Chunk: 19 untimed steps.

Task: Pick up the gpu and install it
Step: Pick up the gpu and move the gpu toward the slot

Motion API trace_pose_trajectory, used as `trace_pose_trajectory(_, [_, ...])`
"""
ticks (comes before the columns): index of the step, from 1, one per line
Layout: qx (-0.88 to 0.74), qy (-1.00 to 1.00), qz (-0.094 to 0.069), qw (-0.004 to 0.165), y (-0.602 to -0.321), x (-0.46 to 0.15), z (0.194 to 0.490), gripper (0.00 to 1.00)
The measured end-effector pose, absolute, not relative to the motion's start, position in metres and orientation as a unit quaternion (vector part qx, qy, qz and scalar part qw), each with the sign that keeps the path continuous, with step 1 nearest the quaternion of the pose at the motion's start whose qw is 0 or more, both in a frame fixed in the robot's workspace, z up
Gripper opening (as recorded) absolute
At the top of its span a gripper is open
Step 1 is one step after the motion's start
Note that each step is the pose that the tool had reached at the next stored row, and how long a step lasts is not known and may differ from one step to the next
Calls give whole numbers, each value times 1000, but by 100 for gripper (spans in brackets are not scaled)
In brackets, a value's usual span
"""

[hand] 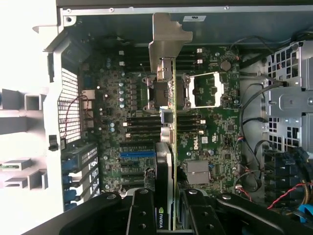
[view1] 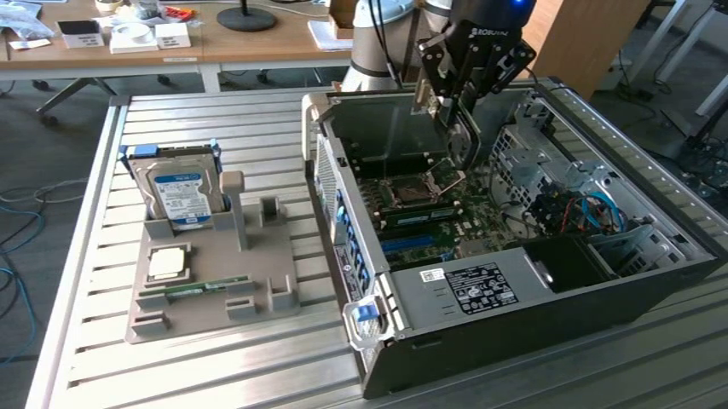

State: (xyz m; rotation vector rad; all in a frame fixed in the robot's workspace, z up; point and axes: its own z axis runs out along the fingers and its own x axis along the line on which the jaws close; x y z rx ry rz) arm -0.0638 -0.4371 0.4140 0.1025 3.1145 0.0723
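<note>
My gripper hangs over the open computer case, shut on the gpu. The card dangles edge-down above the motherboard, near the CPU socket. In the wrist view the gpu shows edge-on between my black fingers. Its silver end bracket points toward the case's far wall, and the black fan housing sits on the face nearest the fingers. It floats over the socket and the slots, and I cannot tell how far above them.
A grey holder tray lies at the exterior view's left of the case. It carries a hard drive, a CPU and a RAM stick. Drive cages and cables crowd the case's right side. A desk stands behind.
</note>
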Motion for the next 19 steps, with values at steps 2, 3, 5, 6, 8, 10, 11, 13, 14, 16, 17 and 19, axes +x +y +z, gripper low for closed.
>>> trace_pose_trajectory(2, [33, 999, 23, 12, -437, -61, 414, 27])
trace_pose_trajectory(3, [33, 999, 23, 12, -437, -59, 414, 27])
trace_pose_trajectory(5, [33, 999, 23, 12, -437, -56, 414, 27])
trace_pose_trajectory(6, [33, 999, 23, 12, -437, -55, 414, 27])
trace_pose_trajectory(8, [33, 999, 23, 12, -437, -52, 414, 27])
trace_pose_trajectory(10, [33, 999, 23, 12, -437, -49, 414, 27])
trace_pose_trajectory(11, [33, 999, 23, 12, -437, -47, 414, 27])
trace_pose_trajectory(13, [32, 999, 23, 12, -437, -45, 414, 27])
trace_pose_trajectory(14, [32, 999, 23, 12, -437, -45, 414, 27])
trace_pose_trajectory(16, [32, 999, 23, 12, -437, -45, 414, 27])
trace_pose_trajectory(17, [32, 999, 23, 12, -437, -45, 414, 27])
trace_pose_trajectory(19, [32, 999, 23, 12, -437, -45, 414, 27])
